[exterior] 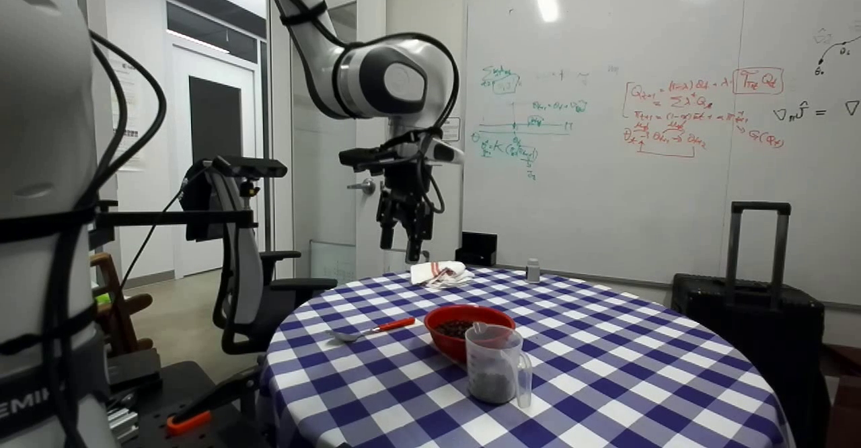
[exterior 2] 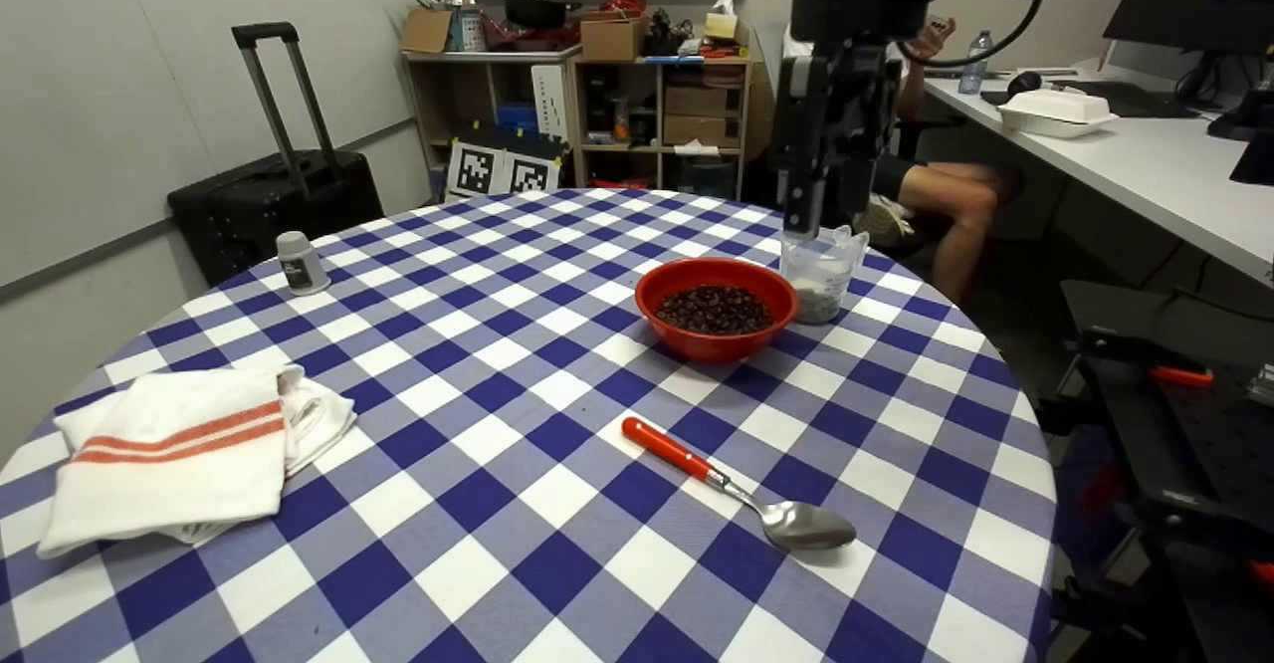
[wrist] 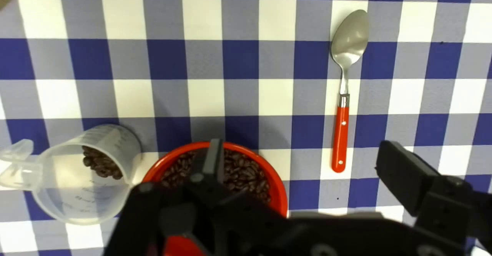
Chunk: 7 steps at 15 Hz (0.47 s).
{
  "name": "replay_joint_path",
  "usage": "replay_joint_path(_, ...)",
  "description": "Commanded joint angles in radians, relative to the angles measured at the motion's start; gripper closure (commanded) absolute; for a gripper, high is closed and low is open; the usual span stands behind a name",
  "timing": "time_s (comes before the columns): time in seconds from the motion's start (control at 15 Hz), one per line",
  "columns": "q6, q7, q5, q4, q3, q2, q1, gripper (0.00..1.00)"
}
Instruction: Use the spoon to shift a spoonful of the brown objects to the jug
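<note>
The spoon (wrist: pixel 341 133), with a red handle and metal bowl, lies on the checked tablecloth; it shows in both exterior views (exterior: pixel 395 325) (exterior 2: pixel 672 450). The red bowl (exterior 2: pixel 712 346) holds brown beans (exterior 2: pixel 715 310); in the wrist view a finger partly covers the bowl (wrist: pixel 280 185). The clear jug (exterior: pixel 484 360) stands beside the bowl, and the wrist view shows some brown beans in the jug (wrist: pixel 127 142). My gripper (exterior: pixel 400 246) is open and empty, high above the table. In the wrist view the spoon's handle end appears between the fingers of the gripper (wrist: pixel 300 150).
A folded white towel (exterior 2: pixel 179 454) with red stripes and a small grey shaker (exterior 2: pixel 302 265) lie on the round table (exterior 2: pixel 478 544). A black suitcase (exterior: pixel 753 327) and an office chair (exterior: pixel 242 286) stand beside the table. A person sits behind the gripper in an exterior view.
</note>
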<state>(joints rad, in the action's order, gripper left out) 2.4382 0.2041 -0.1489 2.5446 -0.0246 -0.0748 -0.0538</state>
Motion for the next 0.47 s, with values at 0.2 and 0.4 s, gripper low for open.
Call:
replay_joint_path(0.2,-0.001,-0.032,0.01,0.153,0.036,-0.224,0.07,0.0)
replay_joint_path(0.4,-0.002,-0.032,0.015,0.226,0.054,-0.338,0.106,0.0)
